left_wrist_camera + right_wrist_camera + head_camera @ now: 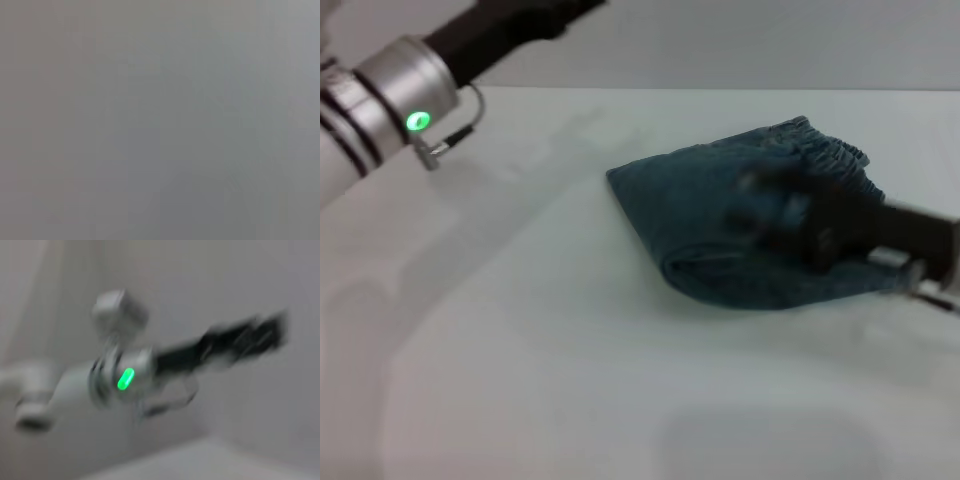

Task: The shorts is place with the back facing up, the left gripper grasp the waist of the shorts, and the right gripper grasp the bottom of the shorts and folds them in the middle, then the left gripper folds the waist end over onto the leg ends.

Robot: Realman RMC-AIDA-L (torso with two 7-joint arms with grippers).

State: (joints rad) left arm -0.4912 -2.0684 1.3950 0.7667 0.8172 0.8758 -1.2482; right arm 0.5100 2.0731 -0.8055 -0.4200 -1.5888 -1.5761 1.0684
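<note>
I see my right end effector (760, 205), a blurred black claw whose grip I cannot tell, held well above the folded faded blue denim shorts (720, 225) beneath it on the white table (520, 350), while my left arm stretches raised, well apart.

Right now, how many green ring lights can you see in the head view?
1. It sits on the left arm's silver wrist, raised at the far left, away from the shorts. The right arm reaches over the shorts; its light, if any, is not visible.
</note>
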